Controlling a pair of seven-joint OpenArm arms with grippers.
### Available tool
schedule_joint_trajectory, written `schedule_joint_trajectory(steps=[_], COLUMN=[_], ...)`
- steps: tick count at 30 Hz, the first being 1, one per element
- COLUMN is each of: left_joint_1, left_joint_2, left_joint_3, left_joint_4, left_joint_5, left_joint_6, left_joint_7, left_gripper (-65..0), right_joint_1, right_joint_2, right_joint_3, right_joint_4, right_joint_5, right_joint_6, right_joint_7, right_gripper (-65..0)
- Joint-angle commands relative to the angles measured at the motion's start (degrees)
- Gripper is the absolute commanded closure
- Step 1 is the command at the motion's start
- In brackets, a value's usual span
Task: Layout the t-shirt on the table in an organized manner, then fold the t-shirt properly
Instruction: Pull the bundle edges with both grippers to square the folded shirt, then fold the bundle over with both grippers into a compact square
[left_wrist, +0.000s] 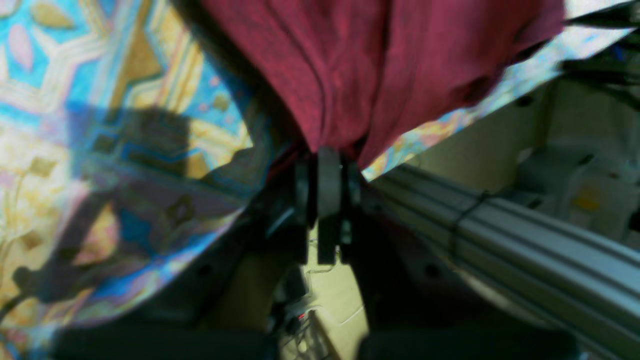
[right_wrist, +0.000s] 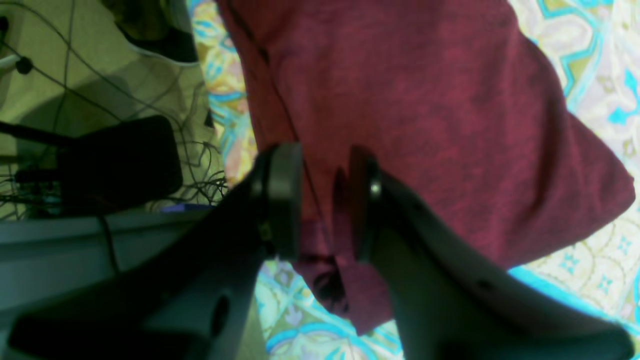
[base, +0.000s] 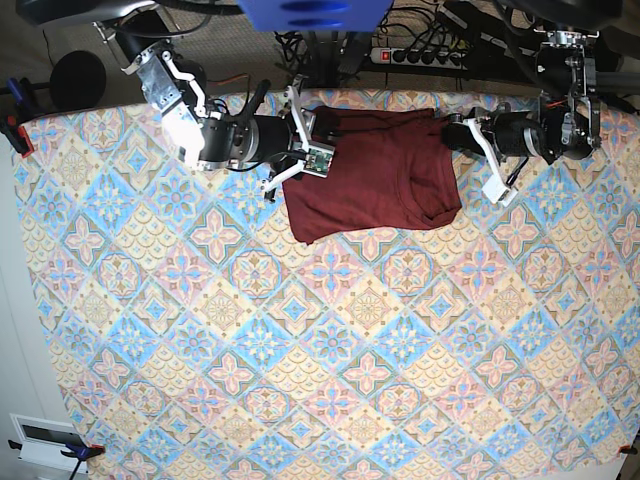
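My left fingers (left_wrist: 327, 165) are pressed together on an edge of the t-shirt (base: 370, 175), the maroon cloth fanning out from their tips in pulled folds. My right fingers (right_wrist: 325, 200) stand partly apart, with a strip of the shirt's edge running between the two pads; from the wrist view I cannot tell whether they bear on the cloth or only straddle it.

The shirt lies at the far side of the tabletop (base: 330, 380), stretched between my two sets of fingers, close to the edge. It is partly spread but not tidy: the body is skewed, one corner reaches away from my right fingers toward the middle of the tabletop, and the side nearer my left fingers is bunched with a curled fold. No sleeve is laid out clearly.

I judge the layout step is only under way. Flattening, squaring up, and all folding are not yet done.
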Motion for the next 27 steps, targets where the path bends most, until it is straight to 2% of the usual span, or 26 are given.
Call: schedule_joint_trajectory(steps=[1, 3, 7, 10, 12, 14, 20, 23, 27], left_joint_1=[-0.38, -0.29, 0.94, 2.08, 2.26, 3.05, 3.67, 3.75, 3.84], left_joint_2=[-0.87, -0.87, -0.87, -2.36, -2.45, -2.54, -3.77, -2.36, 0.01], left_joint_3=[-2.3, -5.03, -9.6, -9.69, -9.78, -9.95, -9.78, -9.34, -4.41], left_joint_4=[0.99, 0.9, 0.64, 0.64, 0.73, 0.73, 0.9, 0.99, 1.78], left_joint_5=[-2.52, -6.22, -12.81, -14.57, -14.65, -14.65, -14.65, -14.65, -14.13], left_joint_6=[-0.06, -0.06, 0.11, 0.11, 0.03, 0.03, -0.06, -0.06, -0.06], left_joint_7=[-0.42, -0.42, -0.42, -0.42, -0.42, -0.42, -0.42, -0.42, -0.42], left_gripper=[-0.5, -3.1, -13.7, -24.0, -29.7, -32.6, -28.9, -25.3, -18.2], right_joint_1=[0.56, 0.56, -1.2, -1.81, -1.81, -1.81, -1.55, -1.81, -1.37], right_joint_2=[0.13, 0.13, -0.04, -0.31, -1.62, -2.42, -2.42, -2.77, -3.12], right_joint_3=[0.31, 0.31, 0.31, 0.22, 0.31, 0.31, 0.84, 2.77, 5.85], right_joint_4=[0.97, 1.06, 1.06, 0.97, 0.97, 0.97, 1.15, 1.15, 0.97], right_joint_5=[0.32, -2.05, -9.7, -14.36, -16.65, -18.05, -18.14, -17.7, -15.85], right_joint_6=[0.1, 0.1, 0.1, 0.1, 0.1, 0.1, 0.1, 0.1, 0.1], right_joint_7=[2.39, 3.45, 7.14, 9.34, 9.6, 9.6, 9.78, 9.78, 9.78], right_gripper=[-16.1, -16.1, -16.1, -16.1, -16.1, -15.9, -15.8, -15.8, -15.8])
